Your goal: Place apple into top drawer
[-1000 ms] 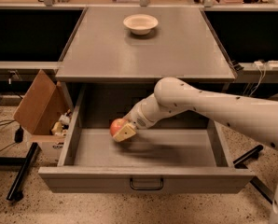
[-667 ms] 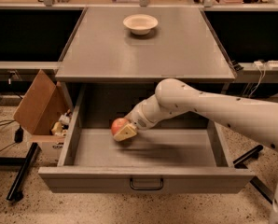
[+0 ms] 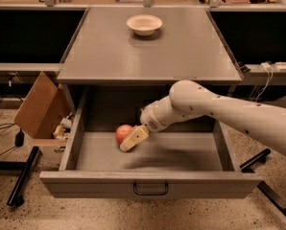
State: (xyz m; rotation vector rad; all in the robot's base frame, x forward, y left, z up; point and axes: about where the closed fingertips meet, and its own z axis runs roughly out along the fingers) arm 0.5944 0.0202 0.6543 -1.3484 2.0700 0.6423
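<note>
The top drawer point(image 3: 150, 188) is pulled fully out, a wide grey box with a dark handle point(image 3: 150, 190) at the centre of its front panel. The red-orange apple point(image 3: 122, 132) is inside the drawer at its left-middle, low over or on the floor. My gripper point(image 3: 130, 139) reaches down into the drawer from the right and is open at the apple, with a cream finger point(image 3: 135, 138) across the apple's front right side. The far side of the apple is hidden.
A cream-white bowl point(image 3: 144, 24) stands at the back of the grey cabinet top point(image 3: 148, 56). An open cardboard box point(image 3: 40, 107) with small items sits on the floor left of the drawer. Black stand legs point(image 3: 23, 176) lie at both lower corners.
The gripper has opened wider. The gripper has drawn back a little to the right, while the apple stays in the drawer's left-middle.
</note>
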